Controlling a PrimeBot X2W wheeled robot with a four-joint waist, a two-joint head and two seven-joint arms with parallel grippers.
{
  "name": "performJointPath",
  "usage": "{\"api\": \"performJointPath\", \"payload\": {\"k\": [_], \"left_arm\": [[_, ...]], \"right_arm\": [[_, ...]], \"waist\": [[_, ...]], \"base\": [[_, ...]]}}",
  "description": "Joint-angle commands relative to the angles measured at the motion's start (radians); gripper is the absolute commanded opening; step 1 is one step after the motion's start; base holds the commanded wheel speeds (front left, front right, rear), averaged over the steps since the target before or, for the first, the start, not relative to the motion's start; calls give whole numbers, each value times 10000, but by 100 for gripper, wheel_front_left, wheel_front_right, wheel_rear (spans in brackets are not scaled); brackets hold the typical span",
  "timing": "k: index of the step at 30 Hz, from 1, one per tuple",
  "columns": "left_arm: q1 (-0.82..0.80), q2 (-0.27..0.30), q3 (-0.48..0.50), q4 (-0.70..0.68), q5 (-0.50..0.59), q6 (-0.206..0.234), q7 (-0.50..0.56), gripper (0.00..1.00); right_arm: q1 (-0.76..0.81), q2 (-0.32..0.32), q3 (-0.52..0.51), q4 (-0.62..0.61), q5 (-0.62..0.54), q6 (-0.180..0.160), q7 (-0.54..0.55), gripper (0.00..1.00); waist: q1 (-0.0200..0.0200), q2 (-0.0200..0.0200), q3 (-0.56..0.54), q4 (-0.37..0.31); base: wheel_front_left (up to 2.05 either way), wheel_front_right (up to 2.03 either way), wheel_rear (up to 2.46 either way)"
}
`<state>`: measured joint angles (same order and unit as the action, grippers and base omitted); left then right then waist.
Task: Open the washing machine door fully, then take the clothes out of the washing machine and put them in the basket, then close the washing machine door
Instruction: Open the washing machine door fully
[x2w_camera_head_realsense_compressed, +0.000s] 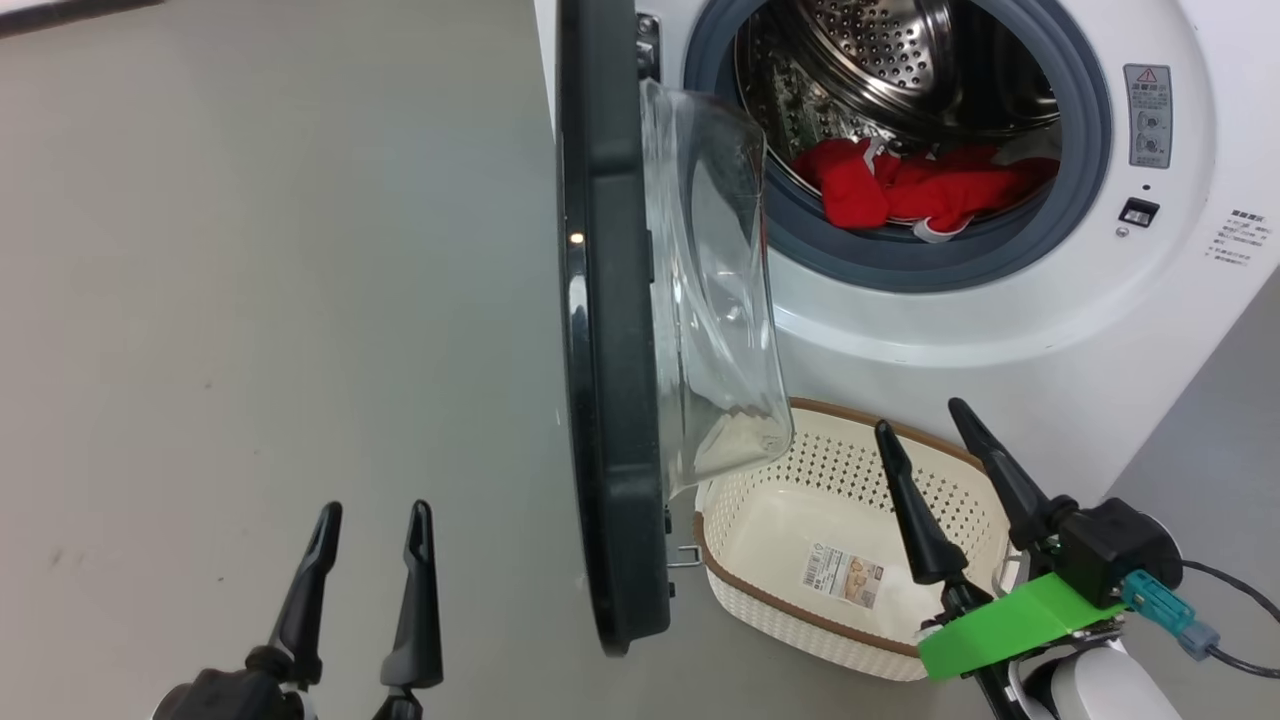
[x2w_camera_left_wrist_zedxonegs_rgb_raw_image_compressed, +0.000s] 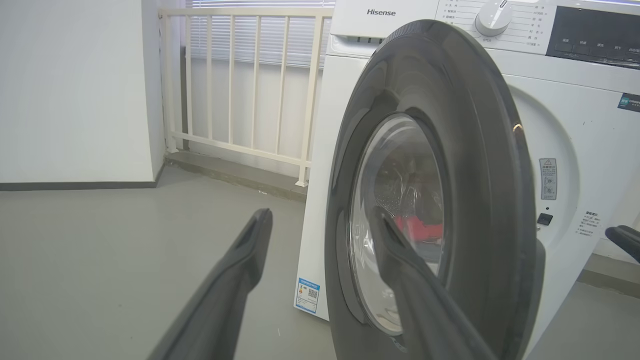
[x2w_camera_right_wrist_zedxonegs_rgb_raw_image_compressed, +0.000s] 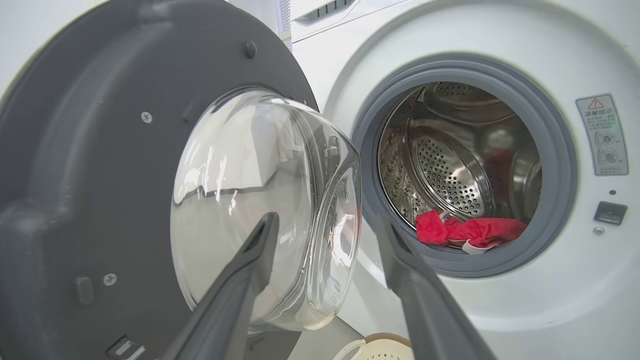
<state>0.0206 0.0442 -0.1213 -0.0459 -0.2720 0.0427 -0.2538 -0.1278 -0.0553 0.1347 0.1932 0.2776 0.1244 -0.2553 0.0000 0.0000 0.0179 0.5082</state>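
- Clothes (x2w_camera_head_realsense_compressed: 920, 190): red heap low inside washing machine (x2w_camera_head_realsense_compressed: 1000, 330), lying 9-to-3, at 12 o'clock from right tool (x2w_camera_head_realsense_compressed: 921, 416), the nearer arm.
- Right tool, left tool (x2w_camera_head_realsense_compressed: 375, 509): both released, empty.
- Washing machine door (x2w_camera_head_realsense_compressed: 610, 350) stands between them; basket (x2w_camera_head_realsense_compressed: 760, 590) beneath.

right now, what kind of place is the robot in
Likely a home laundry corner: a white front-loading washing machine with red clothes inside, a basket before it, and a white railing beside it.
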Motion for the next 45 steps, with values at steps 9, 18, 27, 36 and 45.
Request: {"api": "performJointPath", "payload": {"k": [9,18,27,36,45], "left_arm": [[-171,62,381,-238,187,-43,-80,100],[-184,61,406,-139,195,-31,-80,100],[-267,61,475,-212,326,-36,-80,0],[-714,61,357,-1594,544,-205,-80,0],[-1414,61,-637,-2691,505,-665,-40,0]], "right_arm": [[752,49,431,-671,-8,63,-64,100],[820,50,805,-722,257,63,-64,100],[792,50,885,-680,476,63,-64,100],[766,50,878,-607,840,63,-64,100],[780,51,932,-522,1038,63,-64,100]], "waist": [[0,0,-95,-111],[0,0,47,-321],[0,0,31,-346],[0,0,-27,-405],[0,0,-211,-647]], "base": [[0,0,0],[0,0,0],[0,0,0],[0,0,0],[0,0,0]]}}
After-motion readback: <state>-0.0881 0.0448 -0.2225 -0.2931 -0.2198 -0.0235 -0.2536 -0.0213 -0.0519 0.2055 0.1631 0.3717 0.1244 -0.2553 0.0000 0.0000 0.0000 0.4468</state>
